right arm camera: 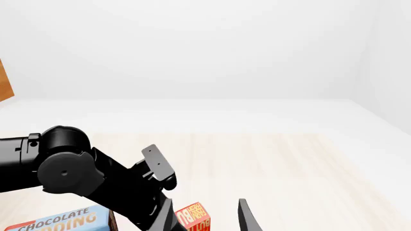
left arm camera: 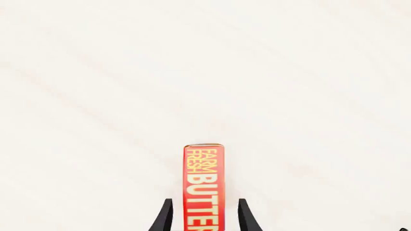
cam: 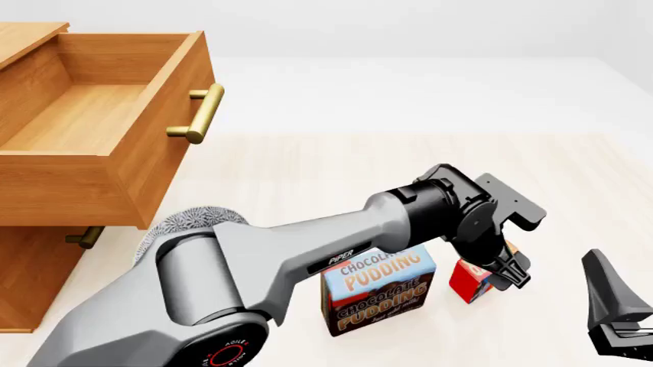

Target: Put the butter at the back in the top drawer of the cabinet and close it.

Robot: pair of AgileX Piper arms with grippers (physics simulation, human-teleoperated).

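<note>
Butter (left arm camera: 203,187): one slim red carton, on the table beside the pudding box (cam: 375,290).
Left gripper (cam: 500,274): jaws apart, straddling it.
Right gripper (cam: 620,310): jaws unclear.
Top drawer (cam: 92,122): wooden, open.

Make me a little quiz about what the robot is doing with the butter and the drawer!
1. True or false: the top drawer of the cabinet is pulled open.
2. Which hand is around the butter?
A. left hand
B. right hand
C. neither
3. Fill in: the box standing beside the butter on the table is the chocolate ______ box.

Key
1. True. It is out, and nothing shows inside it.
2. A. The left hand's fingers stand on both sides of the butter with a small gap, so they are not yet pressed on it.
3. pudding
</note>
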